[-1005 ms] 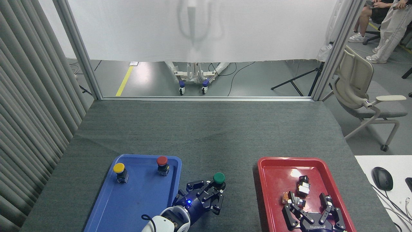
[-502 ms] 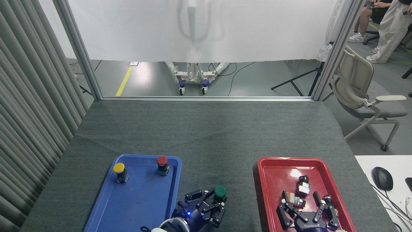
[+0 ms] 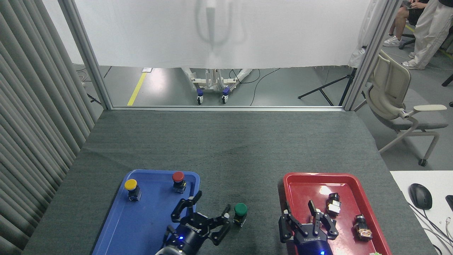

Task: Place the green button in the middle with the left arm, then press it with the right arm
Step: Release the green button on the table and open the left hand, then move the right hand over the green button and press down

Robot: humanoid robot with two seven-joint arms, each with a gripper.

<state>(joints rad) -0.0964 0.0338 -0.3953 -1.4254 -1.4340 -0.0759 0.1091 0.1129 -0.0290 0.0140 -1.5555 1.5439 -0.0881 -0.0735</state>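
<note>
Green button point(image 3: 240, 213) stood upright on the dark grey tablecloth point(image 3: 226, 148), in the strip between the blue tray point(image 3: 116, 226) and the red tray point(image 3: 300, 184). No finger seemed to touch it, though this was hard to see at such a small size. The left gripper point(image 3: 210, 216) was just beside it, jaws spread wide, with one fingertip near the base. The right gripper point(image 3: 306, 220) hovered over the red tray, its jaws also spread. I judged the button to be light, rigid and a little top-heavy, so it could tip. The smooth round cap was for pressing from above; for lifting, the square base gave a surer hold.
</note>
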